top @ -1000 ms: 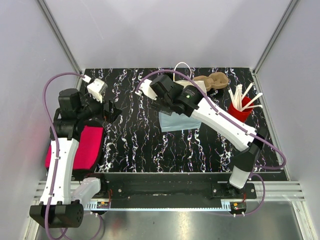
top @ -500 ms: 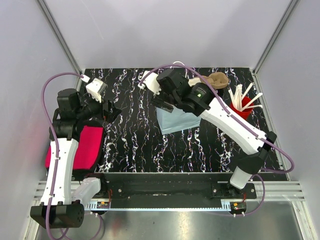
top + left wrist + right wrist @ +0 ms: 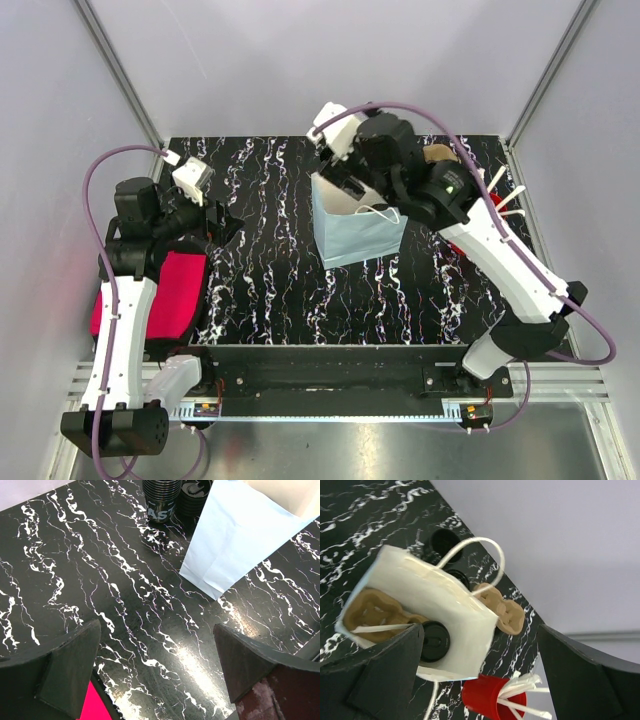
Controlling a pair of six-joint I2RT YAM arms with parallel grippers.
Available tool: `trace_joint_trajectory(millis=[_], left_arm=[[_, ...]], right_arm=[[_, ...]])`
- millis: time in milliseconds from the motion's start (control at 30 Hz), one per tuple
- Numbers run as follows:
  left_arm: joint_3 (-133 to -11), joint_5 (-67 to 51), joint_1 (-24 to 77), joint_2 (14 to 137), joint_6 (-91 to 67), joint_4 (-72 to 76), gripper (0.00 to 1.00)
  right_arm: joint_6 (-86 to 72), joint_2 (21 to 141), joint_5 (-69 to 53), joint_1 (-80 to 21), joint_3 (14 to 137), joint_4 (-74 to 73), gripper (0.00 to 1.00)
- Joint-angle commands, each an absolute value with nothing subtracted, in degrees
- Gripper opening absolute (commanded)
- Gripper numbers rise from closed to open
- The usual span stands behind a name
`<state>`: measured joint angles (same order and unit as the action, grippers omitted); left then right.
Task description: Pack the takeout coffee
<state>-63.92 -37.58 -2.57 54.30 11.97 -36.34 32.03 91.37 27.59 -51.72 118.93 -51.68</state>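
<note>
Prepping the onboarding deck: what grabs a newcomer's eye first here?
The pale blue paper bag standing open mid-table. Inside it sit a brown moulded cardboard cup carrier and a black-lidded cup. Next come the red cup of white stirrers towards the right edge and a bright pink flat pad at the left edge.

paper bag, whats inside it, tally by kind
tan cup carrier: 1
black lidded cup: 1
white stirrer: 1
total: 3
</note>
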Motion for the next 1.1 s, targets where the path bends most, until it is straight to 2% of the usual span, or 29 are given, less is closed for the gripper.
trace_joint_trajectory(millis=[0,167,333,467,833,1067], left_arm=[[-63.90,-40.25,-2.90,53.44,11.86,-33.58,0.99],[-63.90,-40.52,-2.81,53.35,11.78,-33.66,0.99],[-63.81,-40.78,-2.81,53.09,11.69,-33.66,0.99],[-63.63,-41.04,-2.90,53.00,11.60,-33.58,0.99],[-63.11,-41.31,-2.99,53.09,11.69,-33.31,0.99],[-62.67,-41.48,-2.90,53.09,11.87,-32.96,0.99]], right_arm=[[26.38,87.02,27.09,-43.96,120.85,-48.52,1.00],[22.15,84.56,21.72,-33.60,114.55,-47.56,0.98],[20.14,82.97,17.32,-27.52,106.10,-44.74,0.88],[17.49,84.37,9.16,-21.63,103.72,-44.12,0.79],[12.22,88.94,3.60,-21.27,101.08,-44.21,0.68],[12.04,90.26,3.69,-21.27,98.88,-44.21,0.51]])
